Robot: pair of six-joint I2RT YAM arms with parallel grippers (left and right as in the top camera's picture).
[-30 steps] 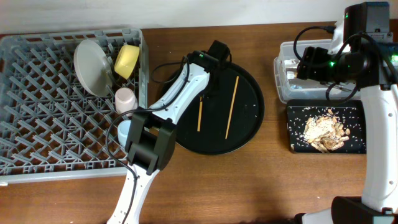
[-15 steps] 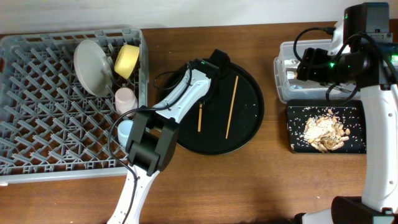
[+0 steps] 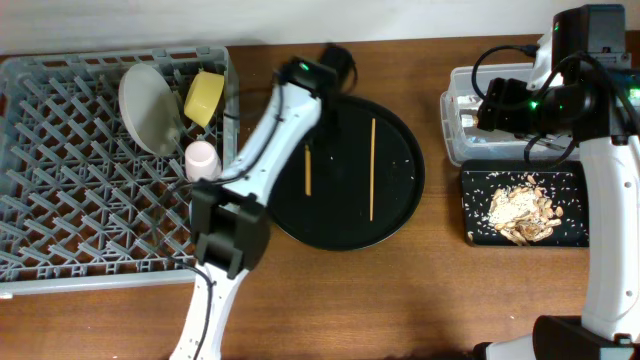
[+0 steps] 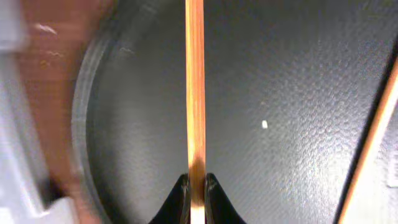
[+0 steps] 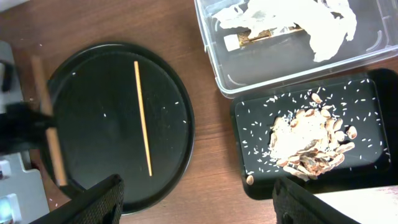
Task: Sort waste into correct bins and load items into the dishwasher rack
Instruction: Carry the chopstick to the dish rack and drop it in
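At the 9 o'clock side of the round black tray (image 3: 400,195), viewed from overhead, the left pincer (image 4: 196,185) is clenched on one chopstick (image 4: 195,93). The length of stick ahead of the fingertips points toward 6 o'clock across the tray's dark surface. Whether the stick touches the tray cannot be told. The second chopstick (image 3: 372,170) lies flat on the same tray at 3 o'clock of the held one, roughly parallel to it and apart from it. The dishwasher rack (image 3: 60,200) occupies the 9 o'clock end of the worktop (image 3: 420,290). A plate (image 3: 150,110), a yellow bowl (image 3: 203,97) and a pink cup (image 3: 202,157) stand along the rack's 3 o'clock wall. At the 3 o'clock end, the right pincer (image 5: 202,204) hangs released above the clear tub (image 3: 455,130), with its fingers wide apart and nothing between them. The tub contains white napkins (image 5: 292,18) and a gold-brown wrapper (image 5: 267,36). The black rectangular tray (image 3: 470,200) sits just beside the tub at its 6 o'clock side and holds the food scraps (image 3: 520,210).
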